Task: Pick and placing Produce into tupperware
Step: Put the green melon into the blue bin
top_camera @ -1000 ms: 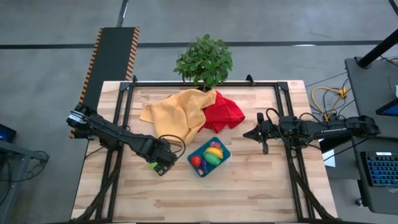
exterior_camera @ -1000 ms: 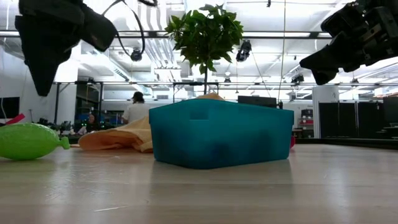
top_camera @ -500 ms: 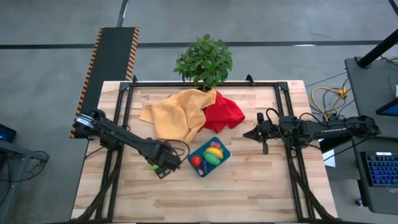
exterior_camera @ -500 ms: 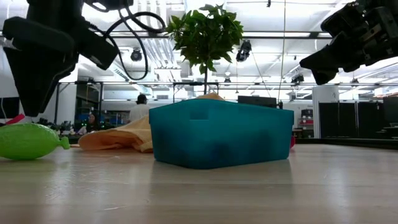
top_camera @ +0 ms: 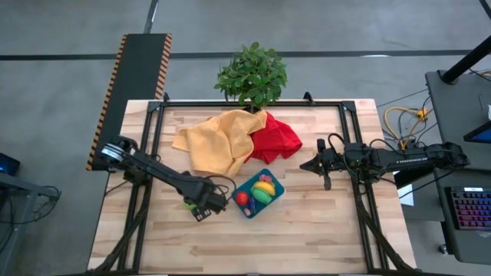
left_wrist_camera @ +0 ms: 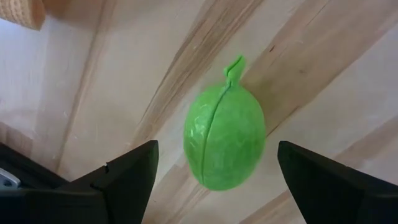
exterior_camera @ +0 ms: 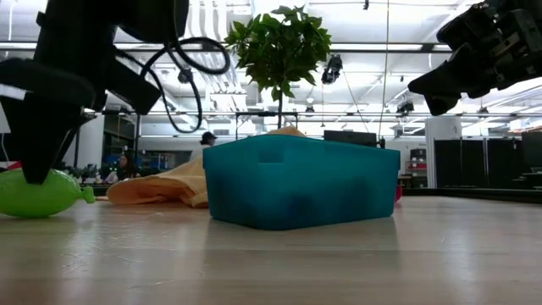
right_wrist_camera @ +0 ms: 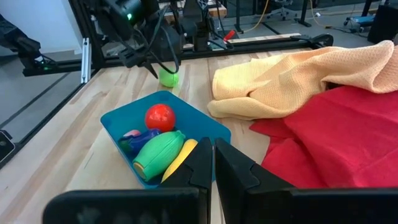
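Spread wide, the left gripper (top_camera: 201,205) hangs low over the wooden table (top_camera: 307,238) with its two dark fingers (left_wrist_camera: 127,177) on either side of a green piece (left_wrist_camera: 224,138) of produce, neither finger touching it in the left wrist view. That green piece lies on the boards on its side, its small stem tip pointing away from the fingers, and in the low view it shows as a rounded green shape (exterior_camera: 38,193) resting on the table under the dark arm. Just beside it, toward the middle of the table, sits the teal-blue tupperware (top_camera: 275,195), turned at an angle to the table edges. Inside it lie a red tomato (right_wrist_camera: 160,117), a second green piece (right_wrist_camera: 159,155), a yellow banana (right_wrist_camera: 180,159) and a pink-and-purple cluster (right_wrist_camera: 137,137) that cannot be told apart clearly. Behind the container a yellow cloth (top_camera: 215,142) overlaps a red cloth (top_camera: 278,138), and a leafy potted plant (top_camera: 252,74) stands at the far edge of the table. Off to the right side, the right gripper (top_camera: 325,173) hovers above the table, its fingers (right_wrist_camera: 193,168) pressed together and holding nothing.
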You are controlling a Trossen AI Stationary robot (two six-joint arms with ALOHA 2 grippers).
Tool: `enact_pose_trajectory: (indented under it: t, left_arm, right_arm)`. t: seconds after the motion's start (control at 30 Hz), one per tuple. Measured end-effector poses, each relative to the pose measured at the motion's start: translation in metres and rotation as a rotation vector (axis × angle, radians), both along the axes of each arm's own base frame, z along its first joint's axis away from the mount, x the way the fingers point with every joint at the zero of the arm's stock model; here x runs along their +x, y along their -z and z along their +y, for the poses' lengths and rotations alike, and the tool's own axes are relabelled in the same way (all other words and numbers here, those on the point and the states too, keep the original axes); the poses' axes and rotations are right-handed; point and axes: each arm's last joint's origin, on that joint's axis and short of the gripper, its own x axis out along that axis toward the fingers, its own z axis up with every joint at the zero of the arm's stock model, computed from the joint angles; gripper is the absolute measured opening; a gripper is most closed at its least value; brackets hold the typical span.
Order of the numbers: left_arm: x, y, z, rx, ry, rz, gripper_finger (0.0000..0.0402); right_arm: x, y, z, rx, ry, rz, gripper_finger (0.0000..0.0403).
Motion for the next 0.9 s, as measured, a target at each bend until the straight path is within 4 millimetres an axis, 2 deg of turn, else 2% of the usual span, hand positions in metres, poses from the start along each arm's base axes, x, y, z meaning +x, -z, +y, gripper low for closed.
enact_pose_trajectory:
  t: [0.5,0.9]
  left_arm:
    - [0.008,0.037,-0.004,0.02,0.055,0.143,0.0313]
    - [0.008,0.038,-0.004,0.015,0.071,0.148,0.0311]
  right_arm:
    - [0.0,0.0,0.0,0.007,0.002,0.0,0.0009]
    - [0.0,0.0,0.0,0.007,0.002,0.001,0.0009]
